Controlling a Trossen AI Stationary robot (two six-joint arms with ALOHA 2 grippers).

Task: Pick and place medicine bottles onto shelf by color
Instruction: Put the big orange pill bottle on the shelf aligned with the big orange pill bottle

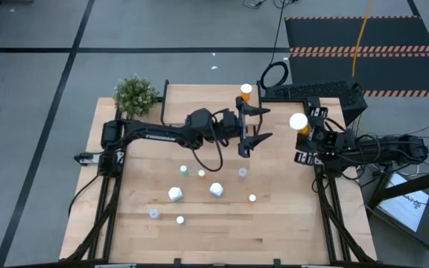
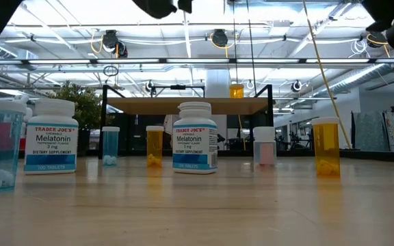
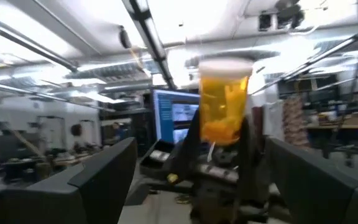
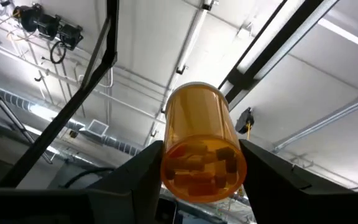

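Left gripper (image 1: 253,125) hangs with its fingers spread wide and nothing between them, over the table's far middle. Straight ahead of it, to its right, the right gripper (image 1: 301,132) pinches an orange bottle (image 1: 299,121), cap up and long axis upright. Beyond both lies the shelf (image 2: 187,105), where another orange bottle (image 1: 246,91) already stands. I reckon the right arm, being loaded, carries on.

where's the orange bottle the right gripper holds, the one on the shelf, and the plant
orange bottle in right gripper (image 4: 202,147): right wrist view, its body
orange bottle on shelf (image 1: 246,92): high view, white cap
plant (image 1: 135,94): high view, leaves
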